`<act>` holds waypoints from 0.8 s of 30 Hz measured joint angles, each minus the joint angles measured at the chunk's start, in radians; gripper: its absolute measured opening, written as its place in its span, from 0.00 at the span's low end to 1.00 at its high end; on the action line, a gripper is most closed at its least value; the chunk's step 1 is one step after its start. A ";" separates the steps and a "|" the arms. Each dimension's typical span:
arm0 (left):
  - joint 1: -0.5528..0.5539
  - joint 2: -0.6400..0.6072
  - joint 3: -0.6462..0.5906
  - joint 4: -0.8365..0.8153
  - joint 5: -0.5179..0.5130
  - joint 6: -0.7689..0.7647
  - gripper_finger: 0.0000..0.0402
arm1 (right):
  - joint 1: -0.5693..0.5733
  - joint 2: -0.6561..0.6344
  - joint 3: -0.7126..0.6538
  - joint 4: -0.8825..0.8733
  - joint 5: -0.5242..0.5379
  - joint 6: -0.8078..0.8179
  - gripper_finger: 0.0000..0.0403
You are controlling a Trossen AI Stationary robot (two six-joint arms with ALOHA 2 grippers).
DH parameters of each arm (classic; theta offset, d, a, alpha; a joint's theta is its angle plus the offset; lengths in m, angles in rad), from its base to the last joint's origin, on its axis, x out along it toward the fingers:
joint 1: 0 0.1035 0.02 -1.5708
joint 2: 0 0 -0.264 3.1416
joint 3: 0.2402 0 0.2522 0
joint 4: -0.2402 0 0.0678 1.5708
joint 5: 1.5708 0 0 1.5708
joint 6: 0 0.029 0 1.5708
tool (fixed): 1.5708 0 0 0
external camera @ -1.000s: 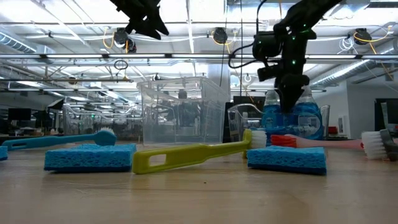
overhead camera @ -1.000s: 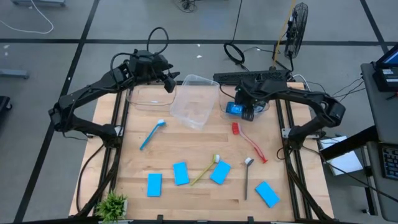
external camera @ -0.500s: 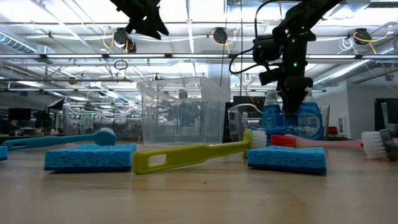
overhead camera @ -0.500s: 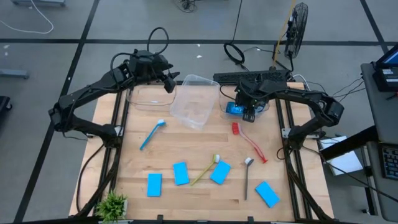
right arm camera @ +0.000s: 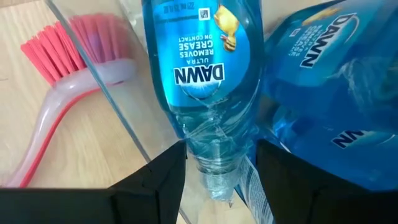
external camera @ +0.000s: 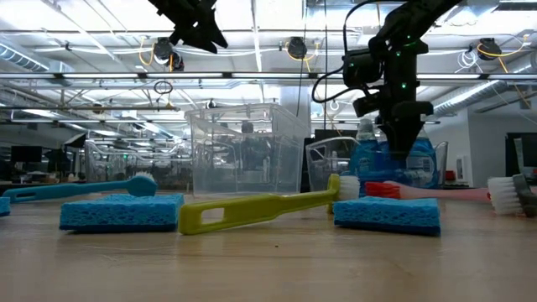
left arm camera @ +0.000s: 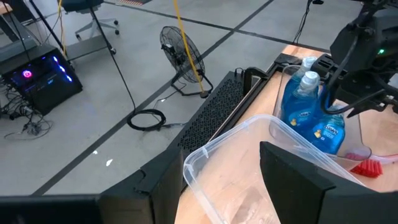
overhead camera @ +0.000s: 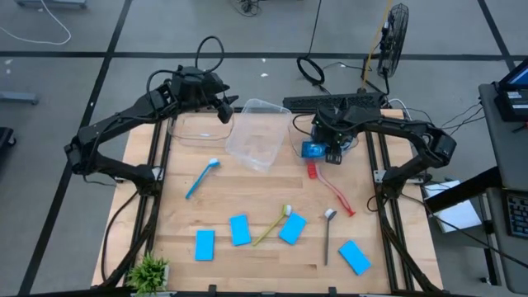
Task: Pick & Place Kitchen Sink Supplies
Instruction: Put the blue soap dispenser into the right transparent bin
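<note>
Right wrist view gives me the clearest read: a bottle of blue liquid sits pinched between my right gripper's two dark fingers, more blue bottles crowd beside it, and a clear wall edge crosses in front with the red brush bristles just past it. In the high view that same gripper shows in the upper right of centre, over the small clear tub at the table's far edge, but there the held bottle is only a blue patch.

The low view shows what the overhead cannot: the bottles stand upright behind the red brush, right of the large clear tub.

My left gripper hangs at upper left; the left wrist view shows its fingers parted with nothing between them, above the large tub's rim.

Across the lower half of the high view lie the blue brush, yellow brush, grey brush and four sponges, spread apart. The potted plant sits at the lower left corner.
</note>
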State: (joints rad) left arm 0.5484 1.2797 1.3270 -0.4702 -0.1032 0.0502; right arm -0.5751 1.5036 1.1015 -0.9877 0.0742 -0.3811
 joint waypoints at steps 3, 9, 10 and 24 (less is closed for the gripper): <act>0.000 0.000 0.000 0.000 0.000 0.004 0.53 | 0.000 0.000 0.000 0.001 0.000 -0.003 0.45; 0.000 0.000 0.000 0.000 0.000 0.005 0.53 | 0.000 0.000 0.000 0.012 0.002 -0.053 0.45; 0.000 0.000 0.000 0.000 0.000 0.005 0.53 | -0.001 0.000 0.000 0.014 0.002 -0.062 0.46; 0.000 0.000 0.000 0.000 0.000 0.028 0.53 | -0.002 0.000 0.000 0.030 -0.016 -0.176 0.60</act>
State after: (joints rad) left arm 0.5484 1.2799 1.3270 -0.4698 -0.1032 0.0784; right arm -0.5773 1.5036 1.1015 -0.9574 0.0585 -0.5570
